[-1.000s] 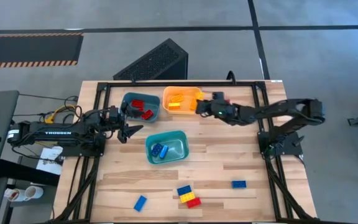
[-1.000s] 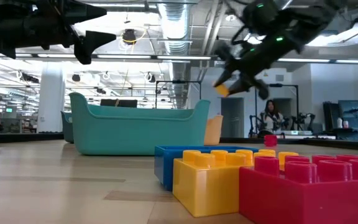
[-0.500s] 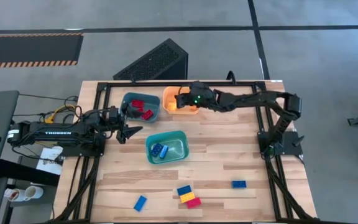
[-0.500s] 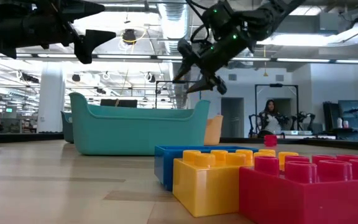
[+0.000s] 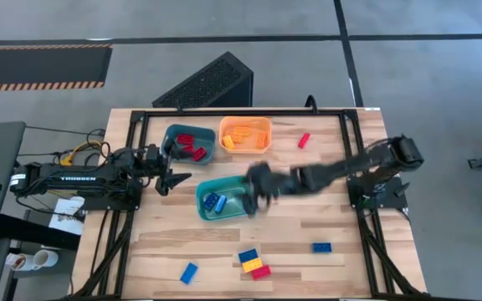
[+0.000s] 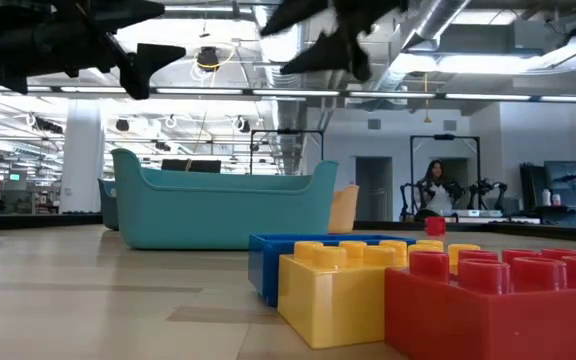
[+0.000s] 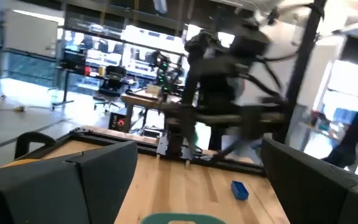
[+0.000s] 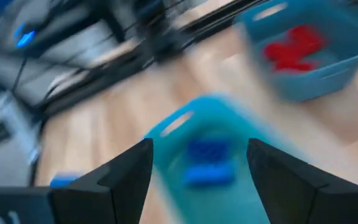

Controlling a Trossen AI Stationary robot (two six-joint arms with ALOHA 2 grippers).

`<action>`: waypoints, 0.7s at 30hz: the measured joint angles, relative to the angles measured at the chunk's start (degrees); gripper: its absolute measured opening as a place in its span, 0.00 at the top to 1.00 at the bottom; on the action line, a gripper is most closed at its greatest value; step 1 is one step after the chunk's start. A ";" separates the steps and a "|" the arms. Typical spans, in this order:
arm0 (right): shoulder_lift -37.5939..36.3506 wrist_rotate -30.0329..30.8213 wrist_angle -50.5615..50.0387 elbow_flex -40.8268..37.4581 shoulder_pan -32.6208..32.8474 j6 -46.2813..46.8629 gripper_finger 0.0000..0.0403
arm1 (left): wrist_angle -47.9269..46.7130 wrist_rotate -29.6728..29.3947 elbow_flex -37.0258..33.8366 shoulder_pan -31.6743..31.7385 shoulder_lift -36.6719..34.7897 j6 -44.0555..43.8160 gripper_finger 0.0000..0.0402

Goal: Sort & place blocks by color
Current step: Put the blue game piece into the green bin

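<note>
Nearest the table's front edge, a cluster of three blocks is lying together: a blue block (image 5: 248, 256), a yellow block (image 5: 250, 265) and a red block (image 5: 261, 272), touching one another; in the low view they are filling the foreground, yellow (image 6: 335, 296) beside red (image 6: 488, 305). A loose blue block (image 5: 189, 272) is lying to their left and another blue block (image 5: 321, 247) to their right, both apart from the cluster. Toward mid-table, the teal tray (image 5: 239, 185) is holding two blue blocks (image 5: 214, 203). The right gripper (image 5: 253, 194) is hanging at this tray's right rim; in its wrist view its fingers (image 8: 123, 177) are standing spread apart with nothing between them. Left of the tray, the left gripper (image 5: 172, 177) is hovering above the wood with its fingers parted and empty. Farther back, the blue-grey tray (image 5: 174, 131) is holding red blocks (image 5: 191, 147), and just beside it the orange tray (image 5: 262, 123) is holding yellow blocks (image 5: 239, 140). A single red block (image 5: 304, 140) is lying on the table to the right of the orange tray, apart from it.
</note>
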 joint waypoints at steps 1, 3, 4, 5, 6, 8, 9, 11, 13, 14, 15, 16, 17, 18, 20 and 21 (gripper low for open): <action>0.54 0.97 -0.06 0.00 2.88 -0.01 0.31 | -0.09 0.86 0.00 0.00 0.00 0.74 0.19; 2.14 2.20 0.02 0.00 8.28 0.35 0.31 | 0.04 2.27 0.00 0.00 0.00 1.37 0.19; 3.06 2.76 0.21 0.00 10.72 1.29 0.31 | 0.25 2.69 0.00 -0.01 0.00 1.59 0.19; 3.97 3.68 0.33 0.00 12.93 2.70 0.31 | 0.51 3.11 0.00 -0.02 0.00 1.63 0.19; 4.78 4.88 0.33 0.00 14.91 4.42 0.31 | 0.64 3.43 0.00 -0.02 0.00 1.61 0.19; 6.16 7.91 0.39 0.00 18.34 8.09 0.31 | 0.49 4.88 0.14 -0.02 0.00 0.88 0.19; 6.66 9.88 0.34 -0.02 19.70 9.61 0.31 | 0.42 6.12 0.34 -0.11 0.00 0.51 0.19; 7.59 14.79 0.76 -0.02 22.11 11.37 0.31 | -2.41 8.84 2.03 -2.03 0.00 2.39 0.19; 8.12 21.41 0.36 -0.13 24.89 11.22 0.31 | -11.88 8.08 5.41 -7.48 -0.02 5.55 0.19; 8.12 25.78 0.58 -0.51 26.49 10.74 0.31 | -18.21 4.70 7.27 -10.95 0.03 7.33 0.19; 8.27 29.87 1.71 -1.05 27.83 10.60 0.31 | -24.05 0.43 9.08 -14.80 0.35 8.89 0.19; 8.75 34.01 2.59 -1.42 29.12 10.48 0.31 | -29.12 -4.25 10.93 -18.66 1.28 9.84 0.19; 8.99 38.14 2.72 -2.16 30.69 10.30 0.31 | -32.94 -8.32 12.45 -22.39 2.41 10.08 0.19; 9.02 42.46 1.65 -2.77 32.21 9.80 0.31 | -36.21 -11.48 13.51 -25.95 3.52 9.68 0.19; 9.05 50.59 2.49 -3.34 34.76 9.76 0.31 | -39.64 -14.75 15.45 -32.17 6.27 7.28 0.19; 8.84 54.04 3.00 -3.80 35.64 10.48 0.31 | -40.40 -15.78 16.18 -34.86 7.63 5.47 0.19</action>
